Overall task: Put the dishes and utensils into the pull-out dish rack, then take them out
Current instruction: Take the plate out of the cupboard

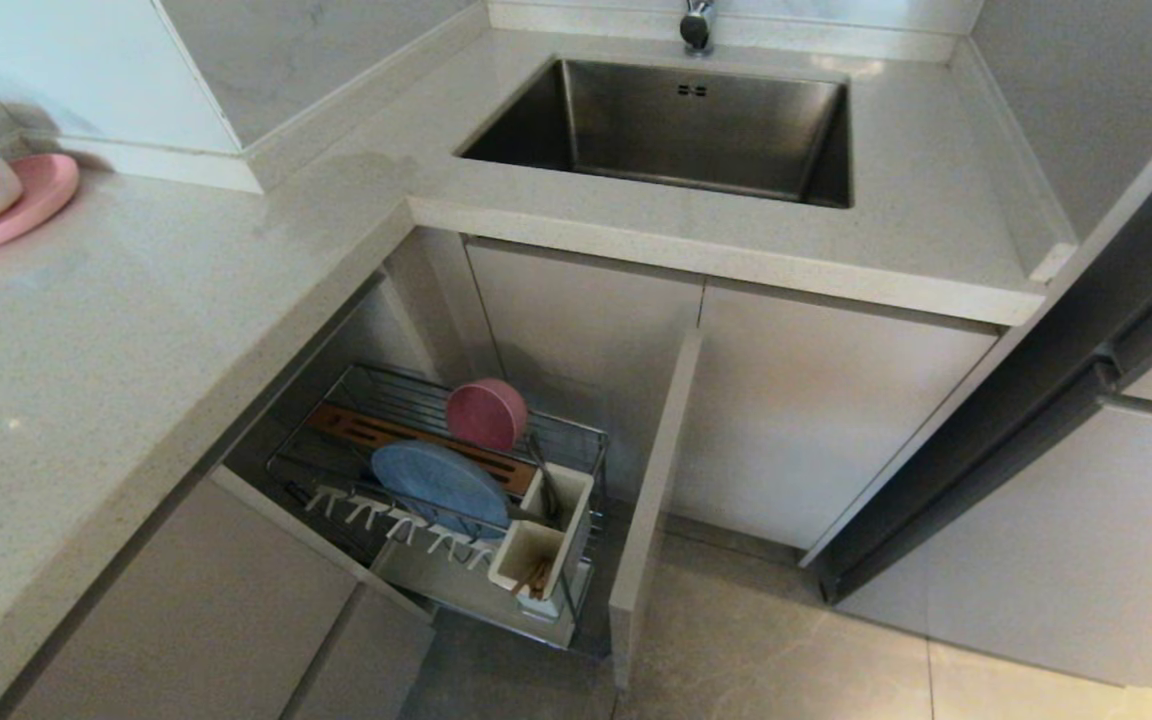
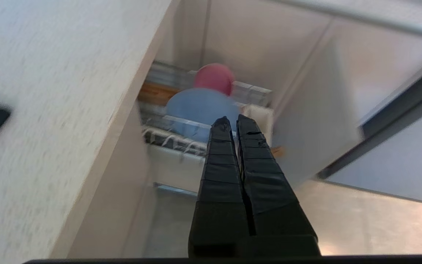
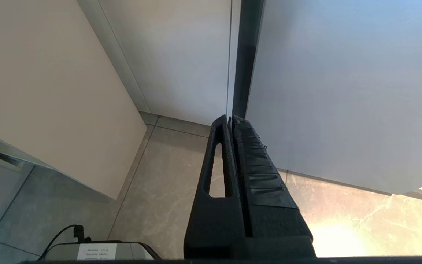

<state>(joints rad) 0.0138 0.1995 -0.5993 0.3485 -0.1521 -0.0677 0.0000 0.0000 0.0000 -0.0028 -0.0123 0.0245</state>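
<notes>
Head view showed the pull-out dish rack (image 1: 576,440) drawn out at 6 o'clock under the desk (image 1: 116,330), pink bowl (image 1: 486,414) and blue plate (image 1: 439,487) propped upright, presumably for draining, while the left gripper (image 2: 231,122) and right gripper (image 3: 230,119) had their jaws pressed together, empty.

- The pull-out dish rack (image 1: 576,440) sits low, open from above on its near side.
- The bench (image 1: 136,330) overhangs its left.
- An open cabinet door (image 1: 651,500) walls its right.
- The blue plate (image 1: 439,487) and pink bowl (image 1: 486,414) fill the middle.
</notes>
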